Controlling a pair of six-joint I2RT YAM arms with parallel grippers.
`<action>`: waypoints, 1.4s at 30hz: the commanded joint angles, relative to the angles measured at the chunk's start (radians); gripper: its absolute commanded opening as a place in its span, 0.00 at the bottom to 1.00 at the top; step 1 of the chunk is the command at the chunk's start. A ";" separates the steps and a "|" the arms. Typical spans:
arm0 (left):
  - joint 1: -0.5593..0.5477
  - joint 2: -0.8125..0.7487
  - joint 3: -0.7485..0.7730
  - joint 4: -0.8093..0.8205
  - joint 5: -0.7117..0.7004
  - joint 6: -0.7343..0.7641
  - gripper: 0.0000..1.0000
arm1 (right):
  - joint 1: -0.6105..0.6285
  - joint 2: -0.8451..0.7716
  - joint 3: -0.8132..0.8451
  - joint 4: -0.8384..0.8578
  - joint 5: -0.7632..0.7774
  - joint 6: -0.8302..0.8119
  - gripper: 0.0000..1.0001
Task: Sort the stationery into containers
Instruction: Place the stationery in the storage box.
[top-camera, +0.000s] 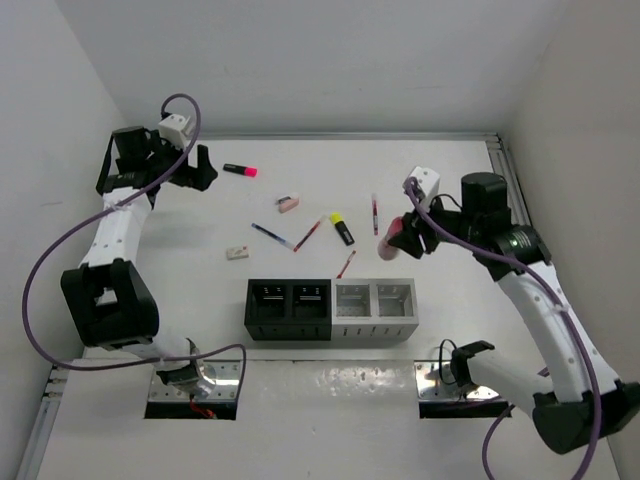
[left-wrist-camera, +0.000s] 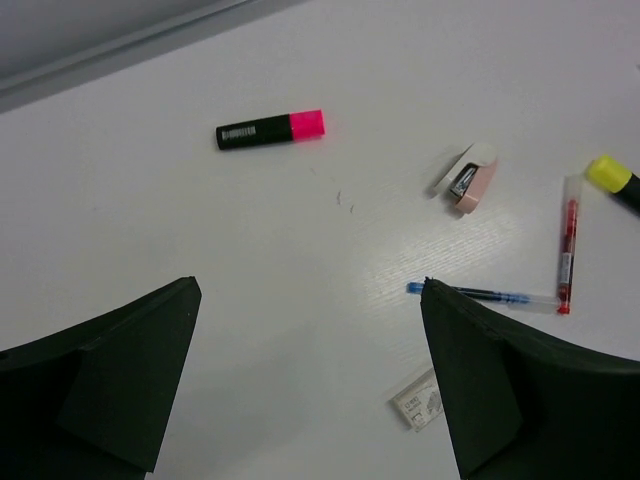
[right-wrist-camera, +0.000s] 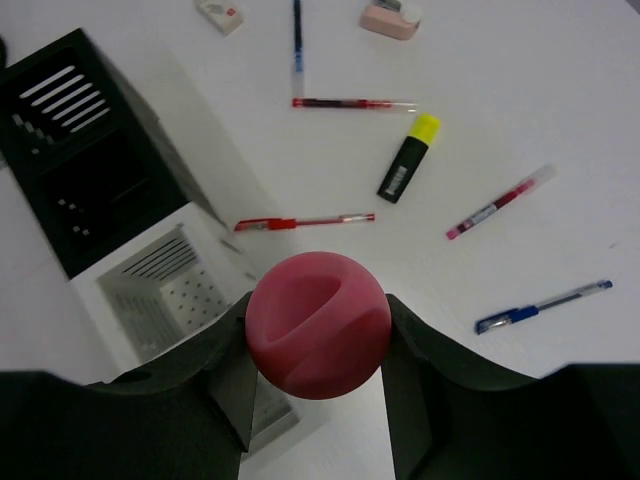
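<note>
My right gripper (right-wrist-camera: 318, 335) is shut on the pink-capped glue stick (right-wrist-camera: 318, 320) and holds it above the table, just behind the grey bins (right-wrist-camera: 160, 290). In the top view the glue stick (top-camera: 388, 243) is behind the right grey bin (top-camera: 395, 308). My left gripper (left-wrist-camera: 310, 290) is open and empty at the far left (top-camera: 200, 165), with the pink highlighter (left-wrist-camera: 270, 129) ahead of it. A yellow highlighter (top-camera: 342, 228), red pens (top-camera: 310, 234) and a blue pen (top-camera: 272, 236) lie behind the bins. A pale eraser (top-camera: 237, 252) lies left of them.
Two black bins (top-camera: 290, 308) stand left of the two grey ones (top-camera: 353, 310) in one row. A small pink and white item (top-camera: 287, 203) lies near the pens. Another blue pen (right-wrist-camera: 543, 306) lies right of my right gripper. Walls close the table on three sides.
</note>
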 joint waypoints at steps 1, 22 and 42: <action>-0.020 -0.078 -0.021 -0.010 0.008 0.048 0.99 | -0.008 -0.092 0.047 -0.162 -0.094 -0.063 0.00; -0.032 -0.310 -0.236 -0.070 0.019 0.194 0.99 | 0.055 -0.233 -0.159 -0.229 -0.048 -0.087 0.00; -0.117 -0.168 -0.182 -0.167 -0.013 0.401 0.87 | 0.112 -0.241 -0.290 -0.106 0.073 -0.117 0.80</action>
